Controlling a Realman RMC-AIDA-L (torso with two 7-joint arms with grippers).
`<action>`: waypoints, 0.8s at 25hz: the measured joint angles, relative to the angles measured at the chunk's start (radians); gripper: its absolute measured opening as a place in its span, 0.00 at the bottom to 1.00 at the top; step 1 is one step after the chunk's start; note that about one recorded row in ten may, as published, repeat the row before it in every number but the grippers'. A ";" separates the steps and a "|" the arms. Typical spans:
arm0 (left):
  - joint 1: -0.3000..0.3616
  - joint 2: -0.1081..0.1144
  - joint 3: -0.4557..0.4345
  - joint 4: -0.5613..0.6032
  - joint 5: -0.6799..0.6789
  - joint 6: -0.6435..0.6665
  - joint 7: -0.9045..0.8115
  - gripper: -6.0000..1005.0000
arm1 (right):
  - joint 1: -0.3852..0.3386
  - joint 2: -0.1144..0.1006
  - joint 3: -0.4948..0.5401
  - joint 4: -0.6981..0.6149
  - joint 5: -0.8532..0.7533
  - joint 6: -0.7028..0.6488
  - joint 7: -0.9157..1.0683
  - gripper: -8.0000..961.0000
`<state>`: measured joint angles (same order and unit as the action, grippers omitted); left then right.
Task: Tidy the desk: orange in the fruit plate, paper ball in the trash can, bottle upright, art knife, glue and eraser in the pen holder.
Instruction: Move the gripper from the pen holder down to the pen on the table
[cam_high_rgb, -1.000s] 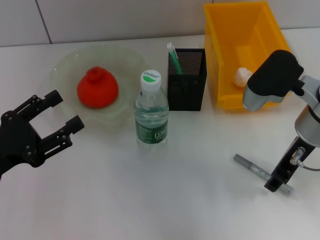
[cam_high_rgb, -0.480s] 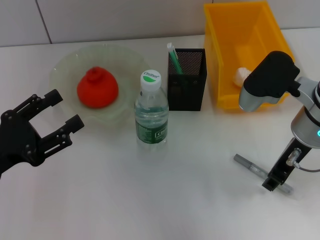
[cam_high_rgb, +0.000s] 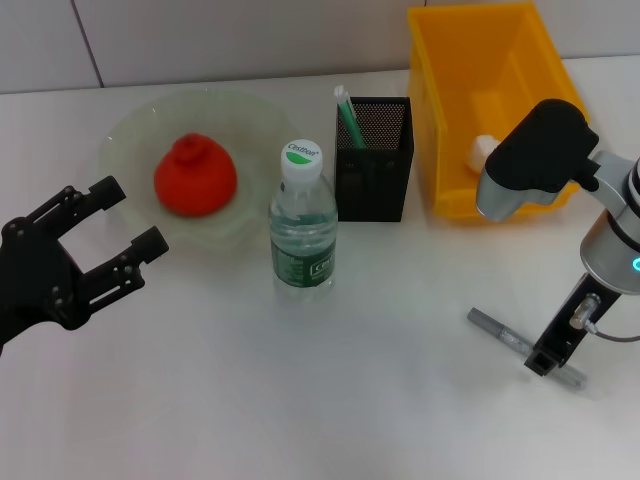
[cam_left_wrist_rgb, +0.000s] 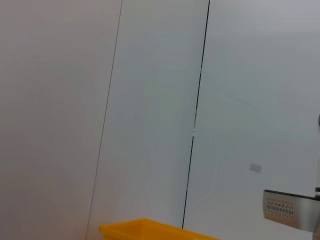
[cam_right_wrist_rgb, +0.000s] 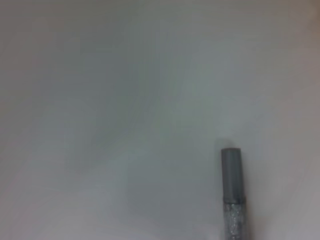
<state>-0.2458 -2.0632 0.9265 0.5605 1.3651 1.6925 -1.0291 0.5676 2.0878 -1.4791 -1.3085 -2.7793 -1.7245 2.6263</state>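
My right gripper (cam_high_rgb: 546, 358) sits at the lower right on the grey art knife (cam_high_rgb: 510, 339), though I cannot tell its grip; my left gripper (cam_high_rgb: 112, 232) hangs spread at the left edge; the orange (cam_high_rgb: 195, 177) lies in the fruit plate (cam_high_rgb: 130, 130); the bottle (cam_high_rgb: 302, 222) stands upright at centre.
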 joint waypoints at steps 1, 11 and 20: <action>-0.001 0.000 0.000 0.000 0.000 0.000 0.000 0.78 | 0.000 0.000 0.000 0.000 0.000 0.001 0.000 0.43; -0.001 0.000 0.000 0.004 0.000 0.000 0.000 0.78 | 0.006 -0.002 0.000 0.006 0.000 0.009 0.011 0.28; -0.001 0.000 0.000 0.006 0.000 0.002 0.000 0.78 | 0.008 -0.002 0.000 0.013 0.000 0.008 0.018 0.26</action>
<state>-0.2469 -2.0632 0.9265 0.5660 1.3652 1.6941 -1.0289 0.5753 2.0862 -1.4787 -1.2955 -2.7796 -1.7161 2.6440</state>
